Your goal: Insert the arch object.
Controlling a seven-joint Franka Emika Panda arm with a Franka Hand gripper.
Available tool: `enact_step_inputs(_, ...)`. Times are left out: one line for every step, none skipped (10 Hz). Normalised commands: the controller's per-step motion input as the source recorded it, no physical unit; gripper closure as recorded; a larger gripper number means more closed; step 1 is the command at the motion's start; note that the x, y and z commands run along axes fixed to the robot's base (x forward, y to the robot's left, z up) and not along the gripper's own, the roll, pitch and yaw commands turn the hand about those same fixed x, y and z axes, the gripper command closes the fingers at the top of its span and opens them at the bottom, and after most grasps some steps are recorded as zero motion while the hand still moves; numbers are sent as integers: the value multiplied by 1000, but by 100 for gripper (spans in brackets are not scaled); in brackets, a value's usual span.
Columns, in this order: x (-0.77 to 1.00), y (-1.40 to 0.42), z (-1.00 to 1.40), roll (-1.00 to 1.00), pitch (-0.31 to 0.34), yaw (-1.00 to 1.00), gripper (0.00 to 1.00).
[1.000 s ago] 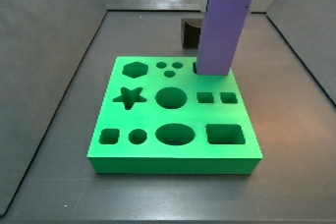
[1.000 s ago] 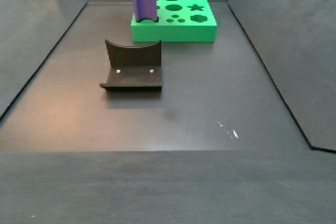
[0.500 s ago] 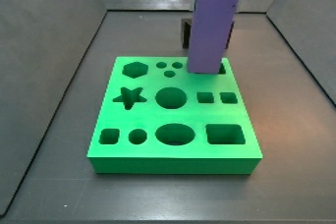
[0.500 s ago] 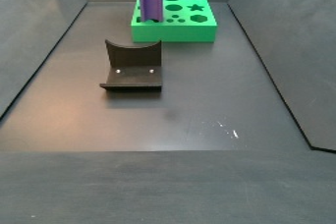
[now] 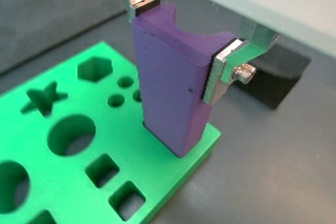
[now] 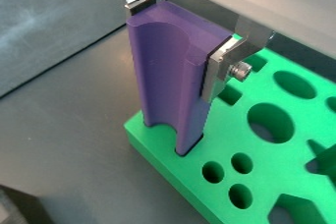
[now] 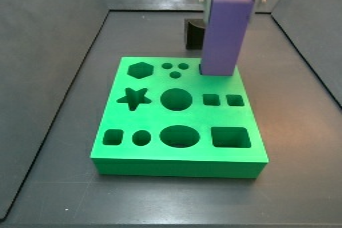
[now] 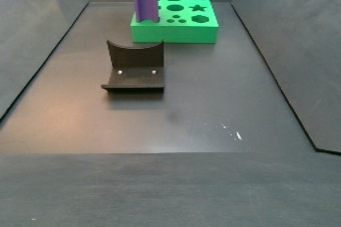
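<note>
1. Green board [image 7: 181, 122] taken as the landmark for all that follows; star, hexagon, round and square pockets across its top, with the far right corner as the working end.
2. Left of that corner: hexagon pocket [image 7: 139, 69] and three small round holes [image 7: 174, 69], well apart from the work and free.
3. At the corner itself: purple arch object [image 7: 225, 35], standing upright, long axis vertical and square to the board's top, lower end over the far right corner.
4. Cannot tell from either side view whether that lower end is already touching the board or just clear of it; in a wrist view [image 6: 178, 90] the foot sits right by the board's outer edge.
5. Straight above the board's corner: gripper [image 5: 184, 33], clamped on the upper end of the arch object, one silver plate on each opposite face, so the piece hangs directly below the fingers [image 6: 221, 66].
6. Deciding relation, as a judgement: bar below pincer, axis pointing down at the board, so the coming move looks like a straight descent once the foot lines up with its slot; slot itself hidden under the bar.
7. Behind the corner, beyond the board's far edge: fixture [image 7: 195, 32], partly hidden by the bar.
8. Likely risk: foot catching the board's rim rather than entering.
</note>
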Motion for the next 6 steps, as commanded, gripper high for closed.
enact_step_inputs(254,0,-500,0,-91,0,100)
enact_step_inputs(89,0,-374,0,-86,0,100)
enact_step_inputs(14,0,-246,1,-36,0,100)
enact_step_inputs(3,0,-200,0,-44,0,100)
enact_step_inputs(0,0,-14,0,-33,0,100)
enact_step_inputs(0,0,0,0,0,0,100)
